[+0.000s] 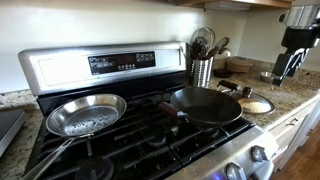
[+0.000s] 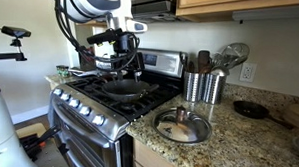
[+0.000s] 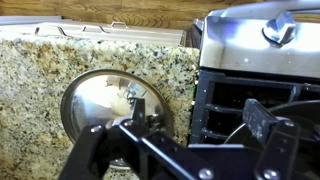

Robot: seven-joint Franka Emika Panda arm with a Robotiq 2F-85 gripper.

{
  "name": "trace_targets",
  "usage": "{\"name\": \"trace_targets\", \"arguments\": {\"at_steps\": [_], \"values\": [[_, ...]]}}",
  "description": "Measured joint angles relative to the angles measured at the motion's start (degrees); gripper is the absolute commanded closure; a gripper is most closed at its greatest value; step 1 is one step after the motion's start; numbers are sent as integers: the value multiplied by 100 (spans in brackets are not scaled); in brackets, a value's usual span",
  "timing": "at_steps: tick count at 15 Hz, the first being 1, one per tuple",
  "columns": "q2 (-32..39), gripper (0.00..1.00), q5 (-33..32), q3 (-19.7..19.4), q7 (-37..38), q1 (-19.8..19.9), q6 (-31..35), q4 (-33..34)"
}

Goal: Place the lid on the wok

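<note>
The lid lies flat on the granite counter beside the stove, pale with a metal rim. It also shows in an exterior view and in the wrist view. The black wok sits on a stove burner, also seen in an exterior view. My gripper hangs in the air above the counter and stove edge, apart from both. It also shows in an exterior view. In the wrist view the gripper is open and empty, with the lid under its left finger.
A shiny silver pan sits on another burner. A steel utensil holder stands at the back of the counter, also seen in an exterior view. A small dark dish lies on the counter. The stove's front edge and knobs are near.
</note>
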State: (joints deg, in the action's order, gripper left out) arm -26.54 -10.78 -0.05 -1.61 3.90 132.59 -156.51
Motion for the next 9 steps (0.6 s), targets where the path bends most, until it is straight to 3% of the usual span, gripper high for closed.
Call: {"name": "trace_targets", "arguments": {"at_steps": [4,9], "values": [[6,0,-4,-77,-57,8,0,17],[261,0,-235,-663,-752,316,254,327]]}}
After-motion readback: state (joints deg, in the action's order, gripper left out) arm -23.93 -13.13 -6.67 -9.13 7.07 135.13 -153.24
